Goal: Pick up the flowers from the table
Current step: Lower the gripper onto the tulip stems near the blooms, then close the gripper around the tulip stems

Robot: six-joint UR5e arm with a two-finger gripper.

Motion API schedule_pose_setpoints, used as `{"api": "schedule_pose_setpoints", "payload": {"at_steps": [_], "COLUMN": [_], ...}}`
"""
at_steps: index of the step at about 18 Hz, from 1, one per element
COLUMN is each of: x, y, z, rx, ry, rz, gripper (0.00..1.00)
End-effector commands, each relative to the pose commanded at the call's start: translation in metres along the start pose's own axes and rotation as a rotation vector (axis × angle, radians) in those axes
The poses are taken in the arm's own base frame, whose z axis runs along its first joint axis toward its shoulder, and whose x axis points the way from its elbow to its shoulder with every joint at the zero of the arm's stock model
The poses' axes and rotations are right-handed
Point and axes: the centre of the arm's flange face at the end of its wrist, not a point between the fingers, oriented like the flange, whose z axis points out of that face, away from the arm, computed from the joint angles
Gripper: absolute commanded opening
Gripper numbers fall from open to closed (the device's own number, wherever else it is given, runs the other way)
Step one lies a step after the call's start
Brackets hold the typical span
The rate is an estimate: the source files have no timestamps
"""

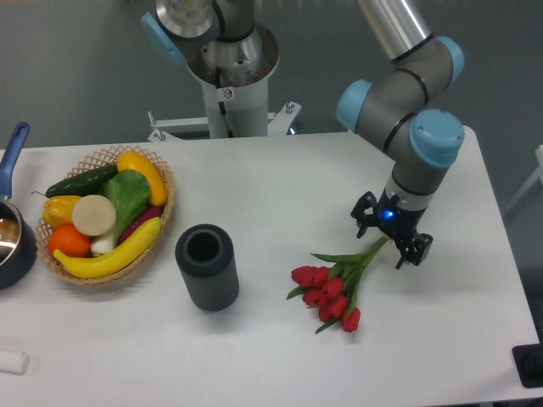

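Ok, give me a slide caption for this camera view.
Gripper open above the stems of the flowers lying on the white table.

Red tulip flowers (333, 291) lie on the white table (280, 195), pale-green stems angled up and right.

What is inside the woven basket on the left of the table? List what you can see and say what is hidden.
The basket holds a cucumber, banana, orange, two yellow vegetables and a leafy green one. Whatever lies beneath them, and the basket floor, is covered.
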Motion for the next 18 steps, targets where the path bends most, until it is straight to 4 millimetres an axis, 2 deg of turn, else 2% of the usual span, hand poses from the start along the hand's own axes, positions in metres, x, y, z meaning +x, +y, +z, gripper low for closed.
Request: {"api": "schedule_pose_setpoints", "payload": {"at_steps": [8, 10, 12, 14, 18], "x": [0.0073, 0.0081, 0.0075, 0.0056, 0.0043], "y": [-0.0001, -0.0009, -0.0012, -0.0012, -0.0015], "z": [0.0081, 0.0088, 0.0082, 0.0081, 0.0068], "rx": [-0.016, -0.016, -0.014, -0.014, -0.014], "ry": [0.017, 0.019, 0.017, 0.010, -0.004], "rz": [-0.001, -0.001, -0.004, -0.004, -0.030], "gripper": [0.99, 0.81, 0.73, 0.61, 0.52]}}
